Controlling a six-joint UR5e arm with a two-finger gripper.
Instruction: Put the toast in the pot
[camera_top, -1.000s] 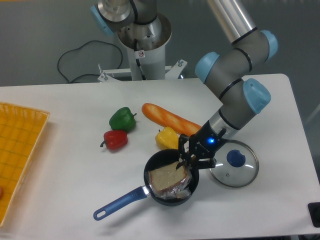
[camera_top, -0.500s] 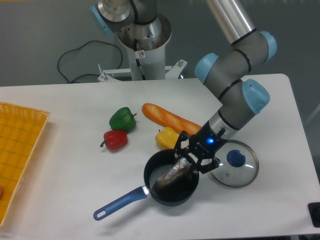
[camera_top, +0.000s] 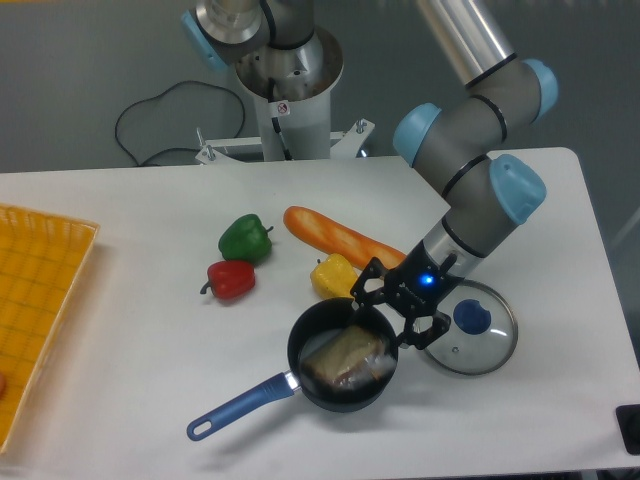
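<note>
The toast (camera_top: 343, 357), a tan slice in crinkly clear plastic, lies tilted inside the pot (camera_top: 318, 338), a small black saucepan whose blue handle (camera_top: 238, 407) points toward the front left. My gripper (camera_top: 399, 317) hangs just above the pot's right rim, open, with its black fingers spread and nothing between them. The toast sits free of the fingers.
A round glass lid with a blue knob (camera_top: 470, 327) lies right of the pot. Behind the pot are a yellow pepper (camera_top: 332, 275) and a long orange baguette (camera_top: 338, 238). A green pepper (camera_top: 245, 238) and red pepper (camera_top: 231, 279) sit further left. A yellow tray (camera_top: 35, 300) occupies the left edge.
The toast has dropped from the fingers and settled flatter in the pot. My gripper has opened and barely moved.
</note>
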